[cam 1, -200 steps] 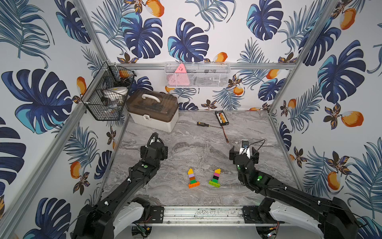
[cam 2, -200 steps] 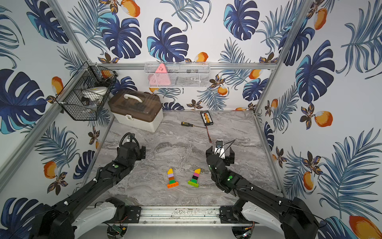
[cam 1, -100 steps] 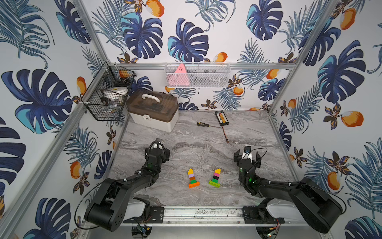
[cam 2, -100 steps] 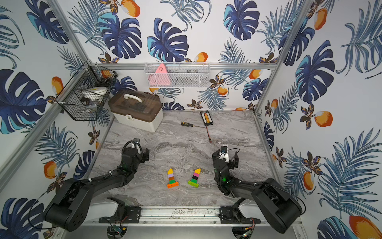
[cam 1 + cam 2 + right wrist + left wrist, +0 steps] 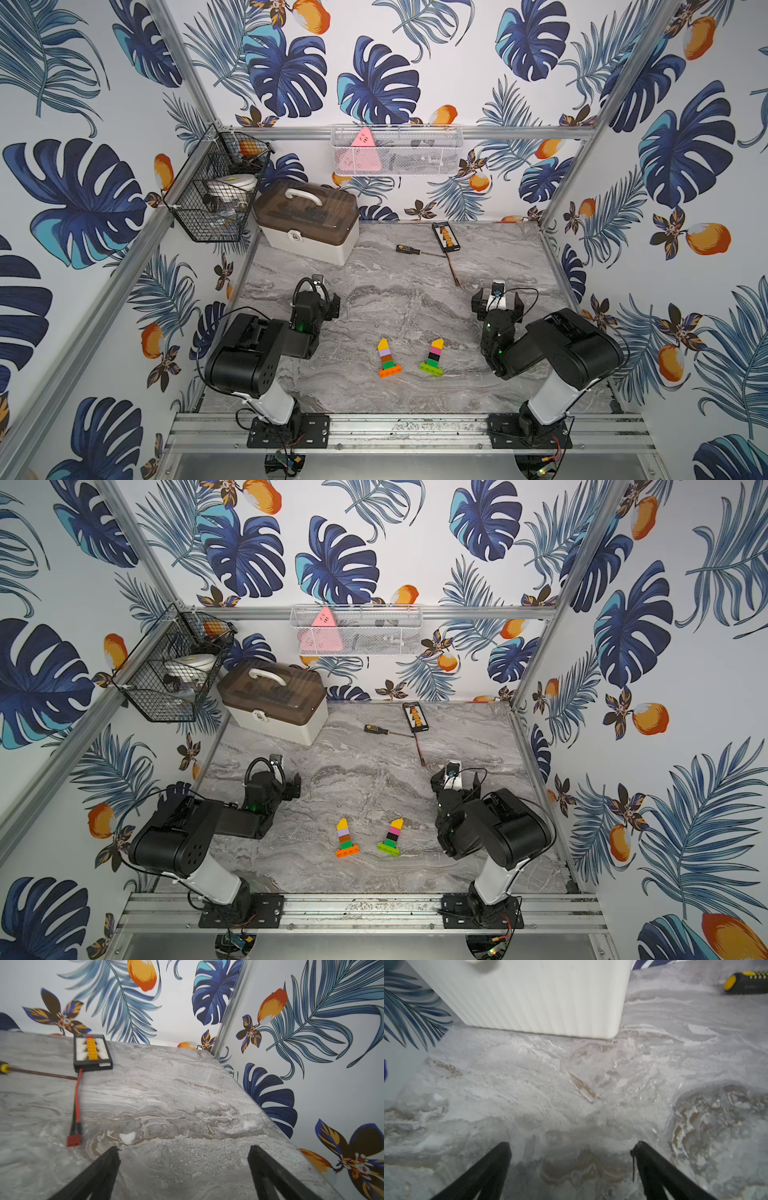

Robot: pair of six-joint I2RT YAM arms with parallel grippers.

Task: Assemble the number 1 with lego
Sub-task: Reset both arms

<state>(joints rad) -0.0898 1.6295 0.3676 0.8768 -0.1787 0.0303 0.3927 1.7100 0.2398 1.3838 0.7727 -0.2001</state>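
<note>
The left gripper (image 5: 571, 1145) is released, its 2 black fingers (image 5: 492, 1163) spread wide over bare marble with nothing between them; just ahead of it stands the ribbed white storage box (image 5: 539, 997), and off to the side lies the black-and-yellow screwdriver (image 5: 745, 982). The right gripper (image 5: 184, 1148) is likewise released and holds nothing, its fingers (image 5: 268, 1167) parted over the table (image 5: 187, 1095); a red cable (image 5: 77, 1101) lies beside it, running up to the black-framed charging board near the back wall.

In both top views the arms are folded back low at the front corners, left gripper (image 5: 318, 299) and right gripper (image 5: 496, 301) well apart. Between them, nearer the front rail, sit 2 lego stacks, close together but not touching: the orange-based stack (image 5: 388, 359) runs green, brown, lilac, then a yellow tip; the lime-based stack (image 5: 433, 358) runs green, black, pink, then a yellow tip. Neither gripper touches either stack; both stacks show again in a top view (image 5: 346, 839) (image 5: 391, 837).
</note>
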